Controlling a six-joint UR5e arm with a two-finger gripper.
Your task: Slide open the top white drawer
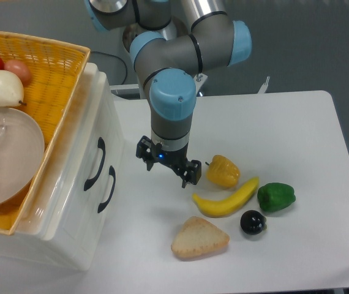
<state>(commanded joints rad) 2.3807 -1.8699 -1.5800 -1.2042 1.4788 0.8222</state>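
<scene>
The top white drawer [89, 144] is the upper front of the white drawer unit at the left, with a black curved handle [95, 164]. It sits flush with the lower drawer [110, 211], which carries its own black handle [108, 188]. My gripper [166, 165] points down over the table, to the right of both handles and apart from them. Its fingers [190, 174] are spread open with nothing between them.
A yellow wicker basket [64, 73] rests on top of the unit, holding fruit and a clear bowl [9, 153]. Right of the gripper lie a yellow pepper [223, 171], a banana [226, 199], a green pepper [276, 197], a dark round fruit [253, 222] and a bread piece [199, 239].
</scene>
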